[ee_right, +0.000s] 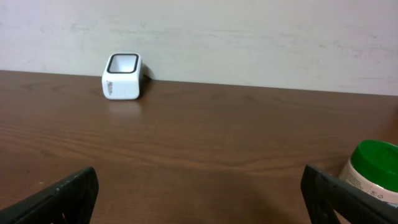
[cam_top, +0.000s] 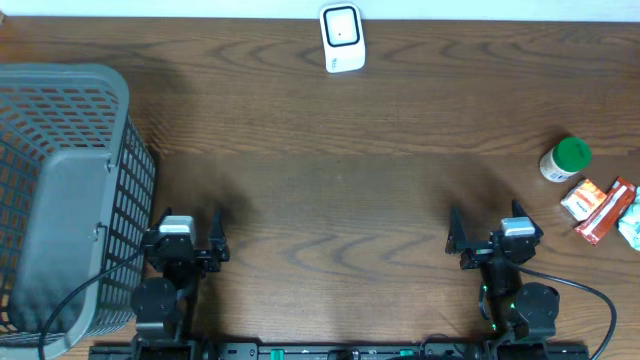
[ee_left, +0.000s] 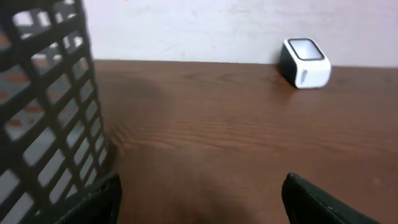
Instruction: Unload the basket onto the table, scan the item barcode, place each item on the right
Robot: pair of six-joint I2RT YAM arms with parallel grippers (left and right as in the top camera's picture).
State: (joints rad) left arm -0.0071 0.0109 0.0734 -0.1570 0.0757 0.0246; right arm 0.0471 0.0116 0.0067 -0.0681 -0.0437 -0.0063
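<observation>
A white box-shaped scanner [cam_top: 342, 38] with a dark window stands at the table's far edge; it also shows in the left wrist view [ee_left: 306, 63] and the right wrist view [ee_right: 123, 76]. At the right edge sit the items: a white bottle with a green lid [cam_top: 566, 160] [ee_right: 373, 171], an orange packet [cam_top: 583, 198], a red packet [cam_top: 607, 210] and a pale wrapped item [cam_top: 631, 222]. My left gripper [cam_top: 186, 230] [ee_left: 202, 186] is open over bare wood near the front. My right gripper [cam_top: 488, 226] [ee_right: 199, 180] is open and empty, short of the items.
A tall grey mesh basket [cam_top: 60, 190] fills the left side, right beside my left gripper, with its wall [ee_left: 43, 112] close to the left finger. A pale wall runs behind the table's far edge. Brown wood lies between the two arms.
</observation>
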